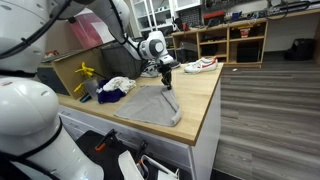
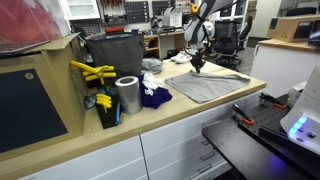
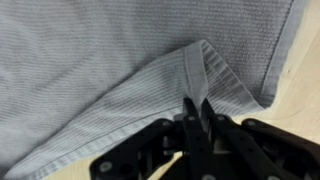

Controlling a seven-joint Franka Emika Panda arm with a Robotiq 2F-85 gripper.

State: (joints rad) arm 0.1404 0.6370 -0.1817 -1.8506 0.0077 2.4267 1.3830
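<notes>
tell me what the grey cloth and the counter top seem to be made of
Grey cloth: woven fabric, likely cotton towelling, matte; fine ribbed weave shows and it folds softly where the gripper pinches it. Counter top: looks like wood or wood laminate, pale tan, smooth with a slight sheen; which one cannot be told.

This is a robotics lab or workshop. A robot arm's gripper point(image 1: 167, 82) hangs over a wooden counter point(image 1: 205, 100) set on white drawers point(image 2: 185, 150). In an exterior view, open cubby shelves point(image 1: 232, 40) full of gear stand at one o'clock, above a plank floor point(image 1: 270, 110). In an exterior view, an office chair point(image 2: 225, 40) sits at one o'clock and cluttered workbenches point(image 2: 165, 40) at twelve.
</notes>
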